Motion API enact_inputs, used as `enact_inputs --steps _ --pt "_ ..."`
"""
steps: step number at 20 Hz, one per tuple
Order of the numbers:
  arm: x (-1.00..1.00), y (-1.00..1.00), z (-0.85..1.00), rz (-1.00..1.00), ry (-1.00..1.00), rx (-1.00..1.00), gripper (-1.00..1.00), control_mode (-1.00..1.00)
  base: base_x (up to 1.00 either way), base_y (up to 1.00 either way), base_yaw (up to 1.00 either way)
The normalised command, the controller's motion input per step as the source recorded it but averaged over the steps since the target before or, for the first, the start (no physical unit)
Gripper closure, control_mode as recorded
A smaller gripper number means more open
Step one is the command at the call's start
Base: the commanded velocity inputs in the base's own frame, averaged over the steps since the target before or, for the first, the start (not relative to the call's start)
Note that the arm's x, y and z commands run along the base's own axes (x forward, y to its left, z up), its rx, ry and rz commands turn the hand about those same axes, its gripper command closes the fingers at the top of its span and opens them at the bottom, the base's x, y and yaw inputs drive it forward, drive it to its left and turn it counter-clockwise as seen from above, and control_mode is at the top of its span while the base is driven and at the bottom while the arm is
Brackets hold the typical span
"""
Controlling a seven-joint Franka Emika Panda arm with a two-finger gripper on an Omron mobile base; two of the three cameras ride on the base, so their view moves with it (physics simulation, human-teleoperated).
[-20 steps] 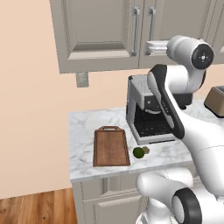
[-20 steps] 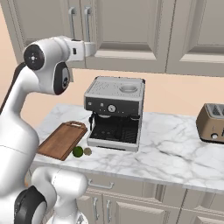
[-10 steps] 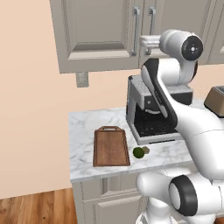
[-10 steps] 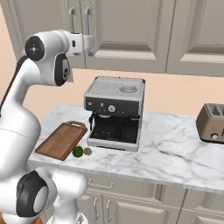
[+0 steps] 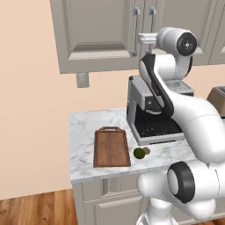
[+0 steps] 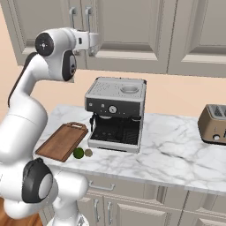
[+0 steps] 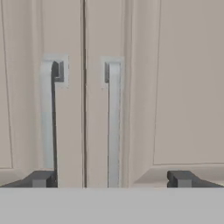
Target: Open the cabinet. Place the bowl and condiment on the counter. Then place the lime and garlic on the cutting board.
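Observation:
The cabinet [image 5: 96, 30] [image 6: 132, 31] hangs above the counter [image 5: 83, 132] with both doors shut, so the bowl and the condiment are hidden. My gripper [image 7: 109, 179] [image 6: 94, 44] is open and raised right in front of the doors. In the hand view the right silver handle [image 7: 113, 127] stands between my fingertips [image 7: 179, 178] and the left handle [image 7: 48, 122] is over the left tip. The dark cutting board [image 5: 112, 147] [image 6: 62, 141] lies bare on the counter. The lime [image 5: 139, 153] [image 6: 78, 153] and the garlic [image 5: 146, 150] [image 6: 88, 152] sit side by side just off its right edge.
A silver coffee machine [image 5: 149, 118] [image 6: 117, 112] stands on the counter under the cabinet, right of the board. A toaster [image 6: 214, 123] sits further right. Drawer fronts and lower doors run under the counter [image 6: 176, 150].
My hand has risen and swung left toward the cabinet doors, ending level with the two handles. The jaws stayed open. Nothing on the counter moved.

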Motion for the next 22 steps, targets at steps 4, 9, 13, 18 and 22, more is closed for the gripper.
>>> enact_inputs --steps 4,9,13,18,22 --pt "0.32 -0.13 0.0 0.0 0.0 0.0 -1.0 -1.0 0.0 0.0 0.0" --pt "0.29 -0.06 0.0 0.0 0.0 0.0 -1.0 -1.0 0.0 0.0 0.0" --pt "0.26 0.0 0.0 0.0 0.0 0.0 -1.0 -1.0 0.0 0.0 0.0" --pt "0.26 0.0 0.0 0.0 0.0 0.0 -1.0 -1.0 0.0 0.0 0.0" --pt "0.22 0.0 0.0 0.0 0.0 0.0 -1.0 -1.0 0.0 0.0 0.0"
